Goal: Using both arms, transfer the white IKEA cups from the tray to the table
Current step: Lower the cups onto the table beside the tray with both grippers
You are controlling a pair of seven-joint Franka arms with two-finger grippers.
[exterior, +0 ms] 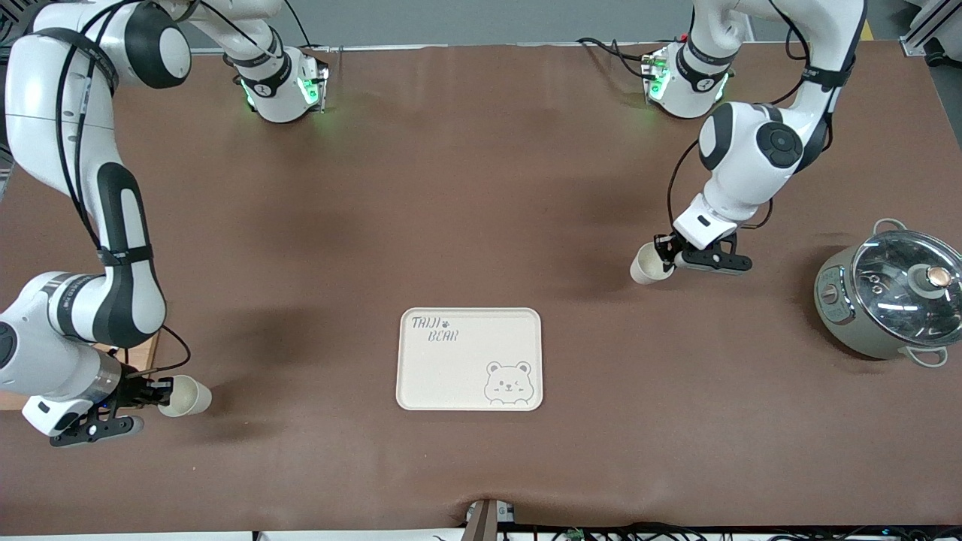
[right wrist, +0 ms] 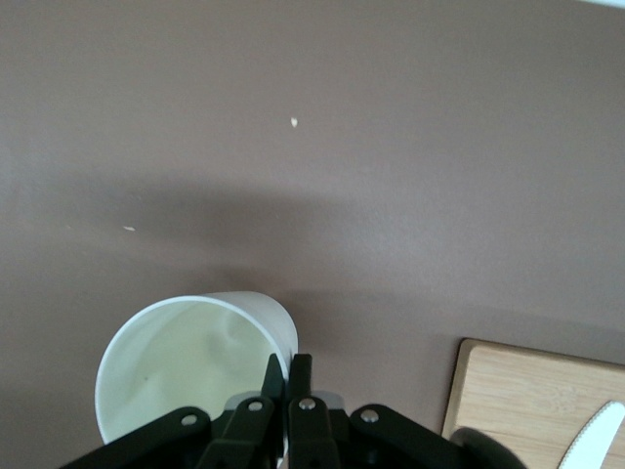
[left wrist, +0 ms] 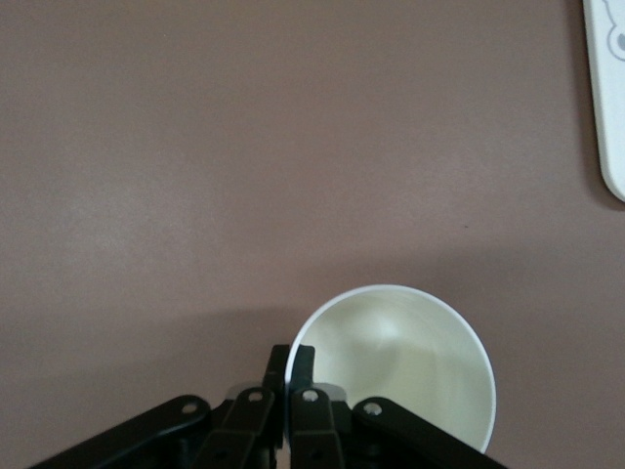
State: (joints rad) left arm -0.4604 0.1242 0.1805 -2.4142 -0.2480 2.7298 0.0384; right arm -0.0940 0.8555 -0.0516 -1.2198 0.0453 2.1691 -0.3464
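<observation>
My left gripper (exterior: 663, 259) is shut on the rim of one white IKEA cup (exterior: 646, 265), held tilted over the brown table toward the left arm's end. In the left wrist view the fingers (left wrist: 290, 360) pinch the cup's wall (left wrist: 400, 362). My right gripper (exterior: 159, 395) is shut on the rim of the other white cup (exterior: 186, 396), held tilted over the table at the right arm's end. In the right wrist view the gripper (right wrist: 289, 369) pinches that cup (right wrist: 186, 362). The bear-printed tray (exterior: 469, 359) lies between the two cups with nothing on it; its corner shows in the left wrist view (left wrist: 607, 107).
A steel pot with a glass lid (exterior: 890, 297) stands at the left arm's end of the table. A wooden board (right wrist: 527, 401) with a white knife (right wrist: 594, 438) lies under the right arm; part of it shows in the front view (exterior: 141, 350).
</observation>
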